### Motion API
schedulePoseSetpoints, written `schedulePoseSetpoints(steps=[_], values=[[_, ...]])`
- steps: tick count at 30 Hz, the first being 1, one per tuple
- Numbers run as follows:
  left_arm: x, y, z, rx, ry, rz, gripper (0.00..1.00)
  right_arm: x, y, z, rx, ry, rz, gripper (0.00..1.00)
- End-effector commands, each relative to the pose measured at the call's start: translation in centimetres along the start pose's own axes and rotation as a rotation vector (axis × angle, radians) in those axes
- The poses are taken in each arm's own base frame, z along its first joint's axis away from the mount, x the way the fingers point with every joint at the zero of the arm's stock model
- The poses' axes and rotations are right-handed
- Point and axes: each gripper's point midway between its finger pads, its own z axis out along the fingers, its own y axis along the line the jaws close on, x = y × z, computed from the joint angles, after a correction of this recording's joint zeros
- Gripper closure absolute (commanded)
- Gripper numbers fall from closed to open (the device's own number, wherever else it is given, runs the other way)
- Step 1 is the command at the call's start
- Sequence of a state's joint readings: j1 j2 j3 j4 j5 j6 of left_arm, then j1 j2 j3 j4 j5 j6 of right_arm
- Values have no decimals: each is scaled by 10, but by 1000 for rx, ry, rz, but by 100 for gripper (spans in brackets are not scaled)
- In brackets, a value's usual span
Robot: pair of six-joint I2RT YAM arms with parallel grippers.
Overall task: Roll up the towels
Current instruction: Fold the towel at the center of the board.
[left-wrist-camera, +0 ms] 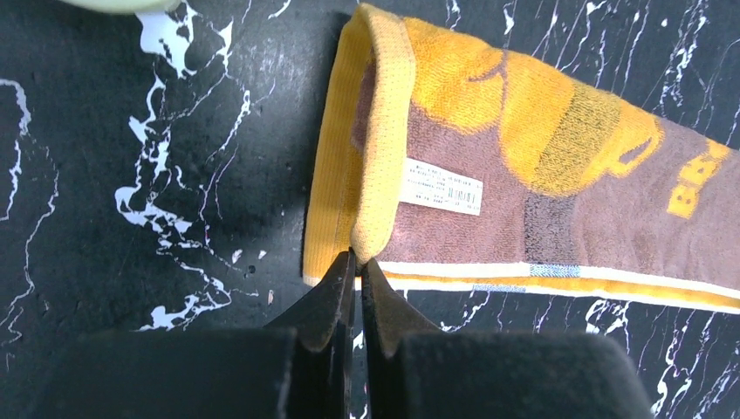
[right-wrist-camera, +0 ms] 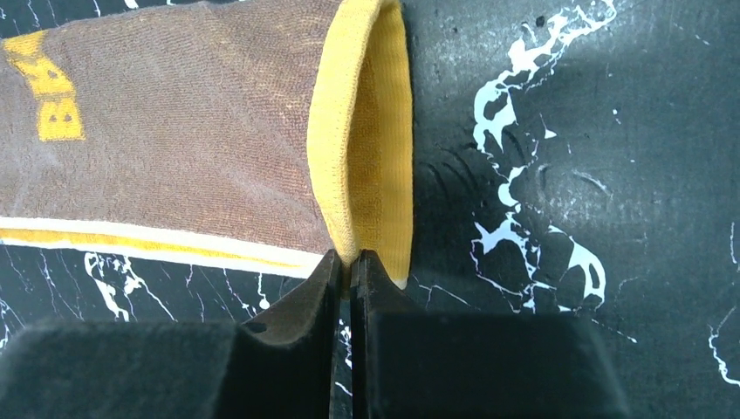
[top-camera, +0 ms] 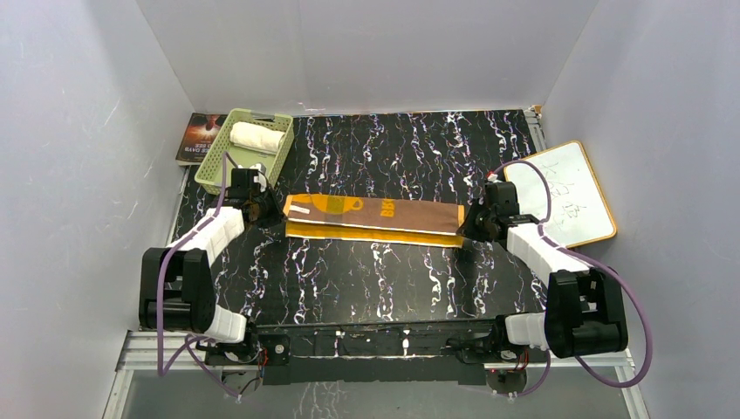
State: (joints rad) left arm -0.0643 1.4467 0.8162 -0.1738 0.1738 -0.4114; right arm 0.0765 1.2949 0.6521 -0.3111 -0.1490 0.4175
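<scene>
Walls of plain grey stand round our black table with its white streaks. We hold the brown towel at both ends. Our left pincer is closed tight on its yellow hem, and our right pincer is closed tight on the hem at the other end. The towel lies long and flat between the two pincers. Just past the left pincer we see a white label, its print too small to read. Near the right pincer are yellow letters, cut off. Only the top view shows the rolled white towel in the green basket behind the left pincer, and the white board beside the right one.
</scene>
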Motion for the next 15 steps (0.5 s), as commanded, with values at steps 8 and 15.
schedulePoseSetpoints(steps=[8, 15], values=[[19, 7, -16, -18, 46, -19, 100, -2, -6, -13, 30, -38, -2, 100], [37, 9, -10, -7, 92, -44, 100, 10, -6, -10, 13, -5, 22, 95]])
